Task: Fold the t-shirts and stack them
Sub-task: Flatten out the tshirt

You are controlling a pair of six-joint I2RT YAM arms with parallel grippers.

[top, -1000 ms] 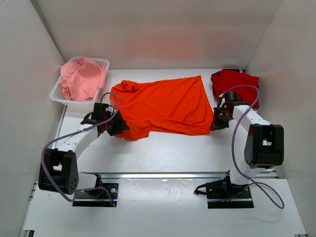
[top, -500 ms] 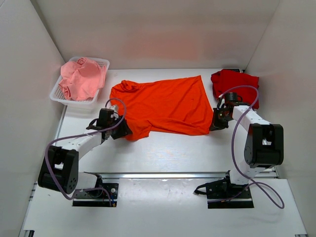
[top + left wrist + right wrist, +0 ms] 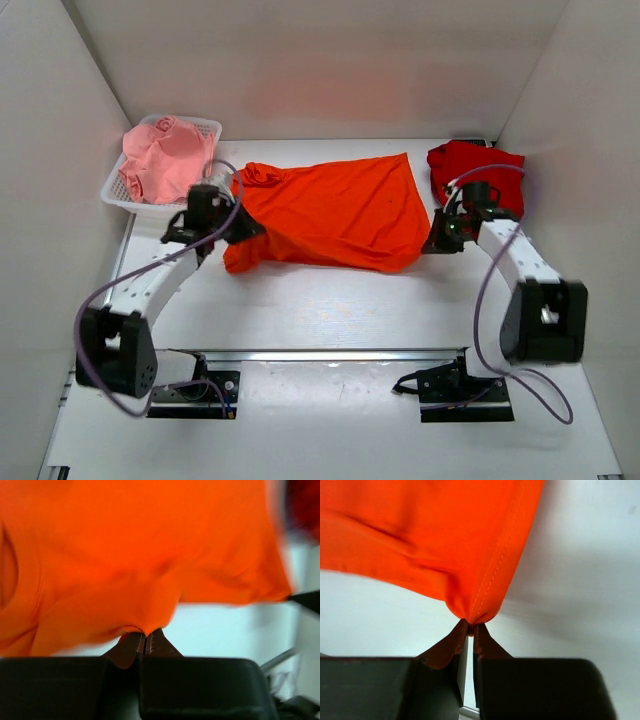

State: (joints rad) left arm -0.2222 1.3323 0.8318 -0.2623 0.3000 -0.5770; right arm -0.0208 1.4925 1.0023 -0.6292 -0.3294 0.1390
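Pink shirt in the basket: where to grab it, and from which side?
Probably a raised fold atop the pink shirt, from straight above: it heaps over the rim of the basket, whose walls block a sideways approach.

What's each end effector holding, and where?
Both pinch the bright orange cloth t-shirt: left end effector its near-left edge, right end effector its stitched hem at the near-right corner.

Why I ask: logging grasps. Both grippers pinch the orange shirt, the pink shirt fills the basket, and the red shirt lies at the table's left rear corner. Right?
Not quite: the top external view shows the red shirt at the right rear corner. The rest holds: the left gripper and right gripper pinch the orange shirt, and the pink shirt fills the basket.
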